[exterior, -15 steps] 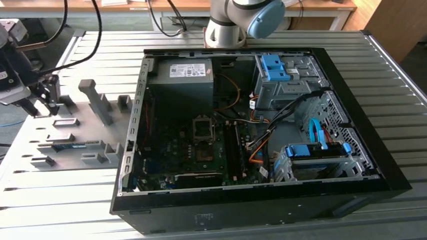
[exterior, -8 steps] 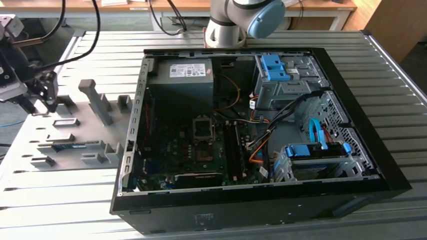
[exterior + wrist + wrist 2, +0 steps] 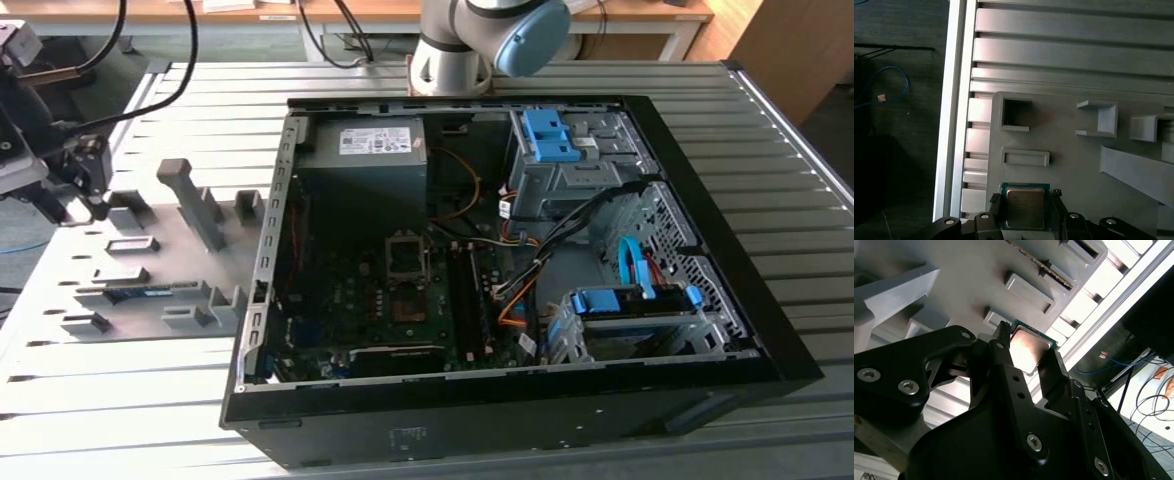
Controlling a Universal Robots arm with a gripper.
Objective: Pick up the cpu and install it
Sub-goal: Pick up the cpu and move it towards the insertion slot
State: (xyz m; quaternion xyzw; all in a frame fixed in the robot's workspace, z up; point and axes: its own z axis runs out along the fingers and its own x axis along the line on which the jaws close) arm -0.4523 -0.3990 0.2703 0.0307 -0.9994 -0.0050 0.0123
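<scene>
Black gripper (image 3: 83, 200) at the upper left of the exterior view, hanging over the left end of a grey fixture tray (image 3: 180, 265). In both wrist views, fingers (image 3: 1050, 371) pinched on two opposite edges of the cpu (image 3: 1028, 346).

Cpu: small square chip with a dull silvery lid and green rim, held flat between the fingertips over the tray's outer edge, close to the table's side rail. Lifted or resting on the tray: cannot tell.

Fixture tray at left centre of the exterior view, flat on a slatted aluminium table (image 3: 787, 170). Several rectangular pockets and upright blocks. Long narrow green memory stick (image 3: 140, 293) lying in a pocket towards the tray's lower left.

Black computer case (image 3: 534, 415) in the centre and right of the exterior view, side panel off, just beside the tray.

- Upper left inside: grey power supply (image 3: 360, 165) with a white label.
- Below it: dark motherboard (image 3: 374, 310) with a square cpu socket (image 3: 407, 255) near the middle.
- Top centre, beyond the case: pale robot arm base (image 3: 461, 50) with a blue cap.
- Upper right inside: blue drive caddy (image 3: 547, 135).
- Lower right inside: second blue caddy (image 3: 627, 305), with orange and black cables running between the two.
</scene>
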